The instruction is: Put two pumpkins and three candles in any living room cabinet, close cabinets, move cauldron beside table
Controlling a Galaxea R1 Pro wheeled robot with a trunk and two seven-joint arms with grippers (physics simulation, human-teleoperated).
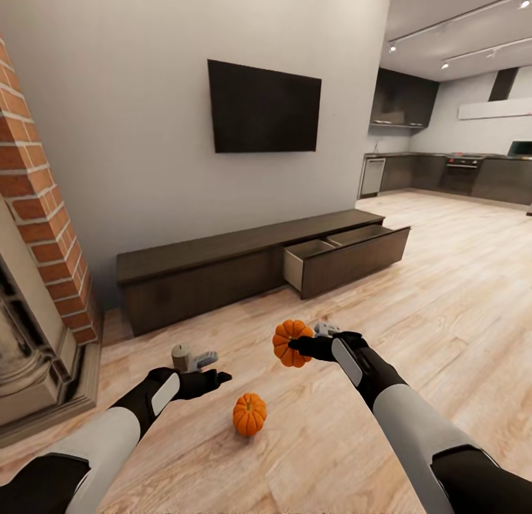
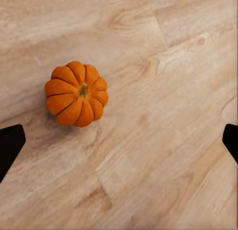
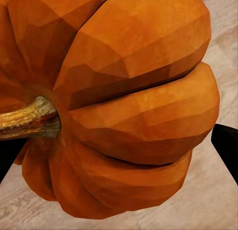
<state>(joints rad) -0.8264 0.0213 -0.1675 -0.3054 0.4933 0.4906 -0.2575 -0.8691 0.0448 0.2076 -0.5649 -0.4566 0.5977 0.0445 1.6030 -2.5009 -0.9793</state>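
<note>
Our right gripper (image 1: 301, 345) is pinched on a pumpkin (image 1: 291, 342), holding it clear of the wooden floor (image 1: 414, 292); close up, the ribbed orange body (image 3: 129, 106) sits between the two dark fingers with its brown stem (image 3: 27, 118) pointing toward nine o'clock. Our left gripper (image 1: 214, 379) hangs spread wide and empty over the floor, its fingertips (image 2: 10, 145) far apart at the edges of the wrist picture, and the second pumpkin (image 2: 76, 93) stands upright on the boards below it. In the head view that second pumpkin (image 1: 250, 414) lies at about four o'clock from our left gripper, near but not touching. A tan candle (image 1: 180, 356) stands on the floor just beyond our left wrist. Further off, at twelve o'clock, the long dark cabinet (image 1: 199, 270) runs along the wall under the television (image 1: 264, 108), with its right-hand drawer (image 1: 347, 257) pulled open and the left front shut
</note>
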